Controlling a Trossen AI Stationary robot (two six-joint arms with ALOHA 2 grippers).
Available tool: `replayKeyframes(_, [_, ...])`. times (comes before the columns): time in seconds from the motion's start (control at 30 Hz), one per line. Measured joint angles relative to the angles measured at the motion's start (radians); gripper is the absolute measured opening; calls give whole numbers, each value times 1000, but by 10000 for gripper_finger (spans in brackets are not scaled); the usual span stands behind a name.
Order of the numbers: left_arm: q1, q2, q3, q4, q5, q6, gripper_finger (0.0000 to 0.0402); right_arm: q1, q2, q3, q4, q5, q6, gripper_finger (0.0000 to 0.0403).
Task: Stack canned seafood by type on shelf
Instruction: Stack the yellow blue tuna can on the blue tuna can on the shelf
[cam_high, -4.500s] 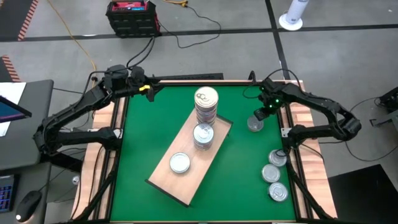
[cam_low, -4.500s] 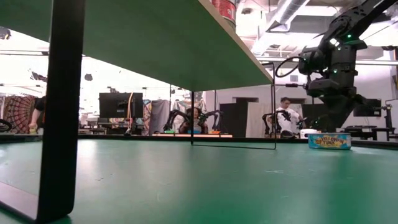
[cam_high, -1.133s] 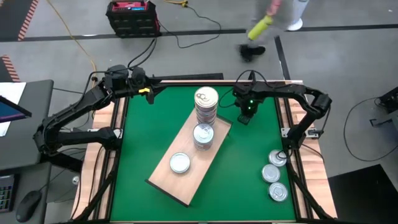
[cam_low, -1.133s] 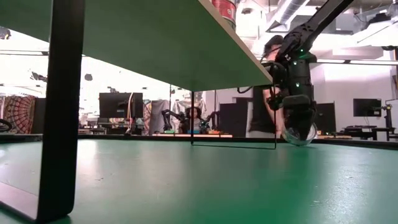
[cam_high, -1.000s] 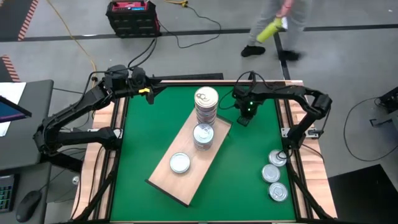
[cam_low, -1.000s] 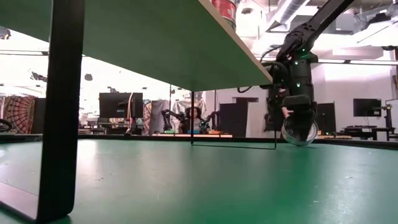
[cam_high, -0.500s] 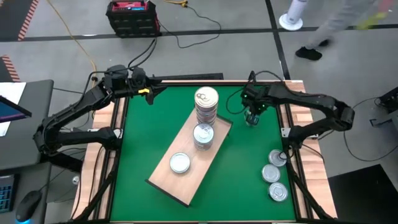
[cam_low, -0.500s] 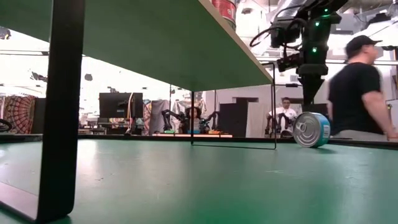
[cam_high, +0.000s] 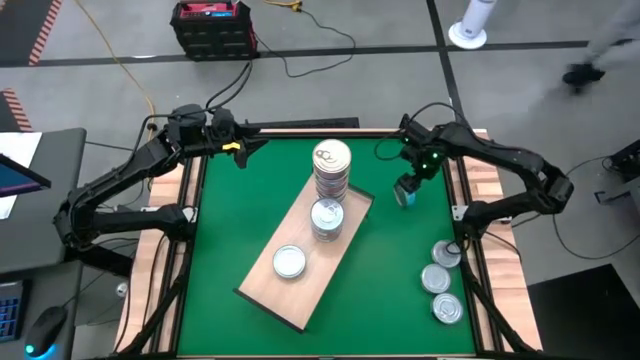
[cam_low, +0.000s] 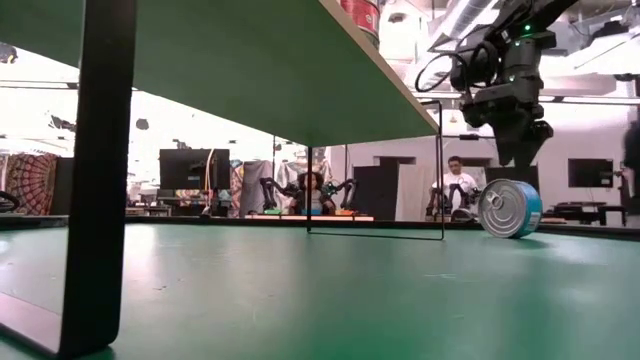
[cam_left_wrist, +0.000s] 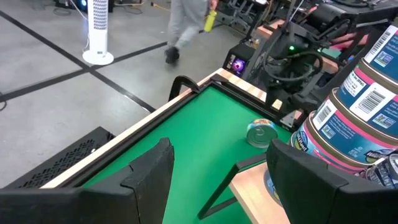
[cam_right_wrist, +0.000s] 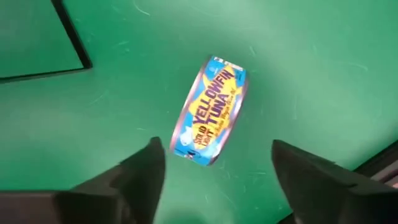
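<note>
Two dark arms over a green tabletop (cam_high: 250, 220). Right gripper (cam_high: 412, 178) hovering above the far right part of the tabletop, jaws spread wide and holding nothing. Directly below those jaws, apart from them, one blue tin (cam_right_wrist: 211, 111) labelled yellowfin tuna, tipped on its rim on the green surface (cam_low: 510, 208), shiny lid facing sideways in the low view. Same tin visible from the left wrist camera (cam_left_wrist: 261, 132), just beyond the shelf's far corner.

Beside the right jaws, toward the middle of the tabletop: the shelf (cam_high: 300, 270), a long tan wooden board raised on thin dark legs, lying diagonally. Nearest those jaws on the shelf, a tall stack of tins (cam_high: 332, 170) with a gold-toned lid on top; next along, a shorter stack (cam_high: 327, 218) with a silver lid; farther along, a single silver tin (cam_high: 289, 261).

Well to the near side of the right jaws, along the right edge of the tabletop, three more silver-lidded tins (cam_high: 438, 279) in a loose row.

Left gripper (cam_high: 240, 145) parked at the far left corner, jaws open and empty, well apart from every tin.
</note>
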Motion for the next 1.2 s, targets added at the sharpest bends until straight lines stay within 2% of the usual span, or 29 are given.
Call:
replayKeyframes(0.13, [0,0,0,0,-3,2,244,39,2,-1,19,42,48,347])
replayKeyframes(0.27, [0,0,0,0,-3,11,244,68,2,-24,66,54,73,352])
replayKeyframes(0.67, [0,0,0,9,-4,43,244,126,3,-192,256,102,125,264])
replayKeyframes(0.8, [0,0,0,9,-4,45,244,124,3,-207,319,141,121,212])
replayKeyframes(0.9, [0,0,0,8,-4,43,244,124,3,-195,317,129,122,162])
replayKeyframes(1.2, [0,0,0,8,44,13,244,168,0,-32,164,-23,143,162])
